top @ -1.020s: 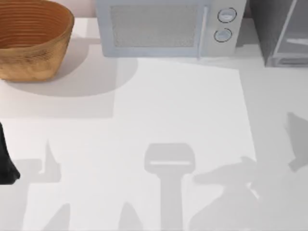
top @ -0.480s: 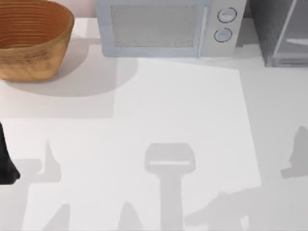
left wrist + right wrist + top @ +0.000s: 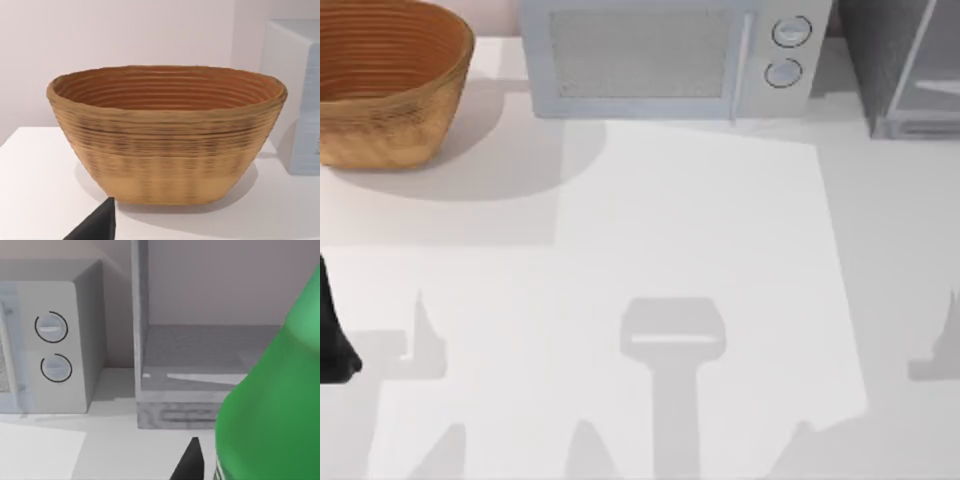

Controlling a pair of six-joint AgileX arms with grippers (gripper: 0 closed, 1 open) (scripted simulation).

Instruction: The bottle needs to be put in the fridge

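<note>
The green translucent bottle looms close in the right wrist view, and my right gripper is shut on it, with one dark finger showing beside it. Beyond the bottle stands the dark grey fridge, its inside open toward the camera with a bare floor. In the top view the fridge sits at the table's far right corner. My left arm rests parked at the table's left edge.
A light grey microwave with two round knobs stands left of the fridge along the back. A woven brown basket sits at the back left, facing the left wrist camera. Arm shadows cross the white tabletop.
The right arm's shadow has slid off toward the right and near edges of the table. The left arm has not moved.
</note>
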